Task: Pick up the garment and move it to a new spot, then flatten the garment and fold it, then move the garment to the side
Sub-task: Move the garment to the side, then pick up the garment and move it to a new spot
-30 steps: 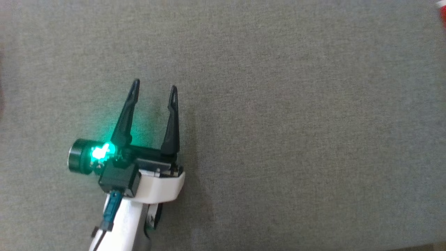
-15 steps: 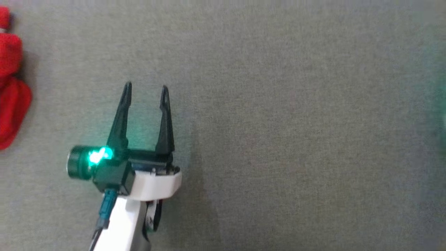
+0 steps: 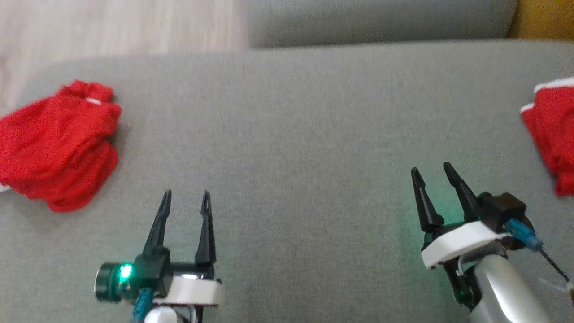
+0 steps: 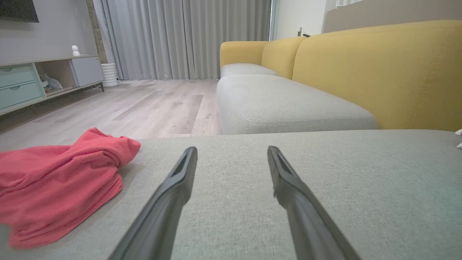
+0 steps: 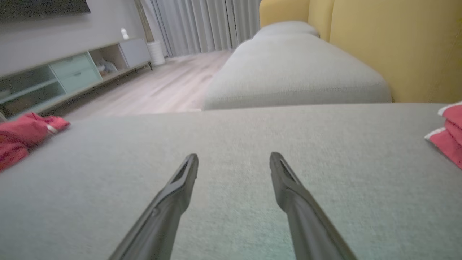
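- We see a wide grey seat (image 3: pixel 314 134) of a sofa stretching across the head view. It carries both garments, and both arms reach out above it.
- In the left wrist view a yellow backrest (image 4: pixel 379 72) rises along the right side, with a further grey seat running away beside it.
- A pale wooden floor (image 4: pixel 151 104) lies beyond the seat's far edge.
- Grey curtains (image 4: pixel 187 36) hang at the far end of the room.
- A low cabinet (image 4: pixel 36 79) with pale green drawers stands along the left wall.
- The crumpled red garment (image 3: pixel 58 143) lies bunched at the left end of the seat, near its rounded corner. It is up and to the left of the left pincer and apart from it.
- The second red garment (image 3: pixel 554 134), edged in white, lies at the right end of the seat, cut off by the picture's edge. Its layers look stacked. It sits to the right of the right pincer, not touching it.
- The left pincer (image 3: pixel 186 194) stands open, its two dark fingers spread and pointing away across the seat, with only grey fabric showing between them. A green light glows at its base.
- The right pincer (image 3: pixel 431 168) is open too and grips nothing. Its fingers lean slightly to the left in the head view, and a faint green glow falls on the fabric beside them.
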Robot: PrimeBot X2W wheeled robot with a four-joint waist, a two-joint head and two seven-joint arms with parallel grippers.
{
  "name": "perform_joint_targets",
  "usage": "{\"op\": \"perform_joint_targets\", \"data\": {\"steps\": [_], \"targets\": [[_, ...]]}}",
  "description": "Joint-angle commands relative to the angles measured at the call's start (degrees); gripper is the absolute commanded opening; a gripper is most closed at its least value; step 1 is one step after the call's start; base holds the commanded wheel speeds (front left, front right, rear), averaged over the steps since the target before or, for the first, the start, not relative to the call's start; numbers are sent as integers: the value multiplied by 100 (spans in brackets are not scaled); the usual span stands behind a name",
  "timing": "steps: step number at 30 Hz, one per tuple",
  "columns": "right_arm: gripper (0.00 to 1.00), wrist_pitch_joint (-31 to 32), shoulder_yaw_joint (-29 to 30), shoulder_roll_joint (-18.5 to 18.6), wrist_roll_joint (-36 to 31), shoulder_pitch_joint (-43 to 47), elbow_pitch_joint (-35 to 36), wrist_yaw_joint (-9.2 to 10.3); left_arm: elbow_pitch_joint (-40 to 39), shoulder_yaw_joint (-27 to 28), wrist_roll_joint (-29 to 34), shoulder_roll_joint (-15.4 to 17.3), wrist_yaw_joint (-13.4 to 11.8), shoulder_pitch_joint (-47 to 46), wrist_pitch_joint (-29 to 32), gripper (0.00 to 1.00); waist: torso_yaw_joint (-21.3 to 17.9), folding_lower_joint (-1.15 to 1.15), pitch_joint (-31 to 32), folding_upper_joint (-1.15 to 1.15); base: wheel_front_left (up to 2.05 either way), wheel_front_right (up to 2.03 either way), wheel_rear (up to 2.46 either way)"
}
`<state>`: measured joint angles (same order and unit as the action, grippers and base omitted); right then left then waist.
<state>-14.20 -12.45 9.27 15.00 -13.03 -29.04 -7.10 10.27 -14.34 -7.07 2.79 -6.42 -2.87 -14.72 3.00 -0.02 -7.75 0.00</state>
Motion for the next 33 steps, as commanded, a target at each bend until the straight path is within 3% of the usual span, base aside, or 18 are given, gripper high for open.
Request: {"op": "perform_joint_targets", "data": {"steps": [1, 9, 33], "targets": [[100, -76, -15, -67, 73, 22, 375, -39, -80, 272, 26, 10, 38, -14, -28, 100, 87, 2, 659, 0, 0, 0, 0], [100, -79, 208, -370, -272, 685, 961, -39, 205, 527, 109, 10, 78, 152, -28, 100, 41, 2, 950, 0, 0, 0, 0], [100, -80, 522, -525, -412, 1058, 1099, -39, 425, 607, 141, 9, 36, 236, -28, 100, -56, 2, 1079, 0, 0, 0, 0]]}}
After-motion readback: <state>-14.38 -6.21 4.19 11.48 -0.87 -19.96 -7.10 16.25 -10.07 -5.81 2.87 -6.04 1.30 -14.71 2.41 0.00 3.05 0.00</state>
